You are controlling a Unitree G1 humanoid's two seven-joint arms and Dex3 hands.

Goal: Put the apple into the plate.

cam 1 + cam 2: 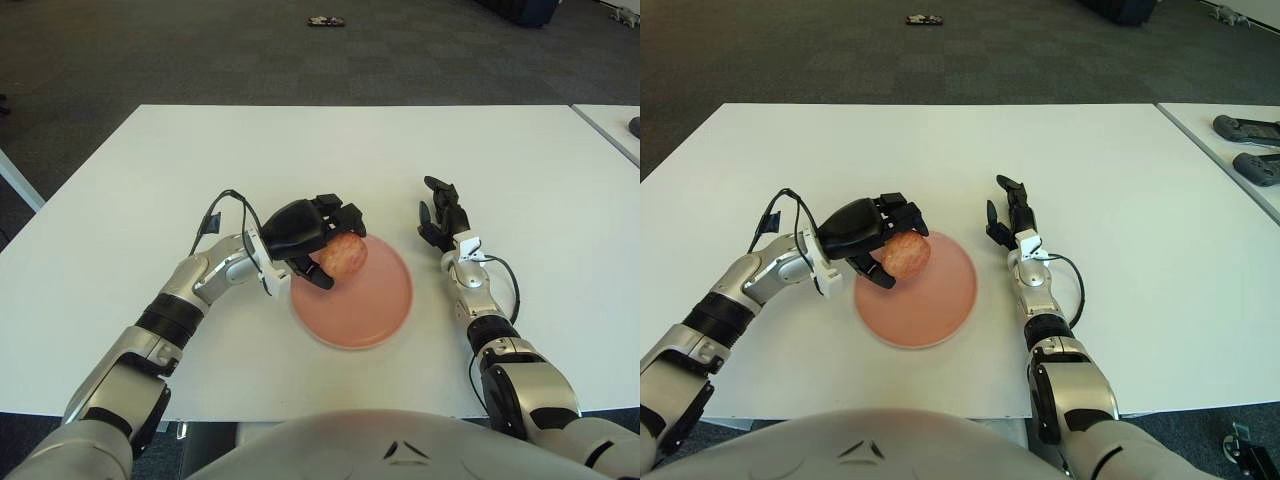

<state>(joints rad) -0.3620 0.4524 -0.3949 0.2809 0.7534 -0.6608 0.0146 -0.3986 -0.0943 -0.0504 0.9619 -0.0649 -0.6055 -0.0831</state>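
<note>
plate pink, near table front edge | left hand clasps apple over plate's far-left rim | apple roundish, long axis unclear, stem and far side hidden by fingers; contact with plate possibly none | right hand beside plate's right, fingers loosely spread

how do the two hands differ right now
The left hand is curled around the apple over the pink plate's left edge; the right hand holds nothing, fingers open, beside the plate's right. Both are black, three-fingered and over the white table.
</note>
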